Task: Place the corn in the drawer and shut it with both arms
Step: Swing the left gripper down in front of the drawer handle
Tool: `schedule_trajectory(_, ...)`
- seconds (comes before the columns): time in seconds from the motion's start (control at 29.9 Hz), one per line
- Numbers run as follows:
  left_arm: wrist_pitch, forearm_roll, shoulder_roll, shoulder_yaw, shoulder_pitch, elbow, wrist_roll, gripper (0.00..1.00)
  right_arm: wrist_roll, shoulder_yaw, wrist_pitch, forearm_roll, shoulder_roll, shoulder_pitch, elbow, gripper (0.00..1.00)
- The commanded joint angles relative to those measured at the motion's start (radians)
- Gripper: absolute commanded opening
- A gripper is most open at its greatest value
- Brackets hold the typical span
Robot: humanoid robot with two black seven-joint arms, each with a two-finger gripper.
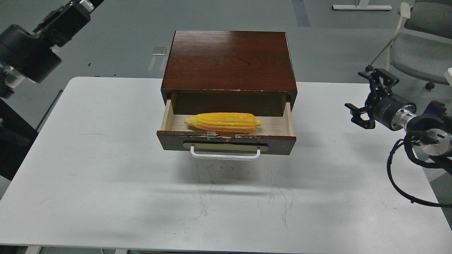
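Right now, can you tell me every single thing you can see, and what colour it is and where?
corn: one, yellow, lying inside the open drawer
drawer: one, dark brown with white handle, pulled out of the cabinet
cabinet: one, dark brown wood, far middle of the table
table: one, white, under everything
chair: one, grey, on the floor at the far right
left arm: one, black, upper left, gripper unclear
right gripper: one, black, open, above the table's right edge

Yellow corn (223, 122), dark brown drawer (226, 140), white handle (225, 154).
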Motion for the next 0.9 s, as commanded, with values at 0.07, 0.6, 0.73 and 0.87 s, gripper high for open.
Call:
schedule_trajectory(0.07,0.003,0.29,-0.015,0.015,0.007,-0.068,0.001,0.56,0.001,0.002,-0.012,0.0,0.002,-0.02,-0.023,1.0)
schedule_trajectory(0.6,0.285,0.985,-0.158,0.348,0.001,-0.07,0.001,0.0,0.001,-0.012,-0.076,-0.005,0.036,-0.046,-0.068,1.0)
schedule_trajectory(0.73,0.285,0.985,-0.165,0.491,0.059,-0.07,0.001,0.0,0.001,-0.015,-0.096,-0.009,0.085,-0.05,-0.147,1.0)
schedule_trajectory(0.87,0.285,0.985,-0.237,0.491,0.148,-0.068,0.001,0.0,0.001,-0.017,-0.096,-0.011,0.117,-0.05,-0.185,1.0)
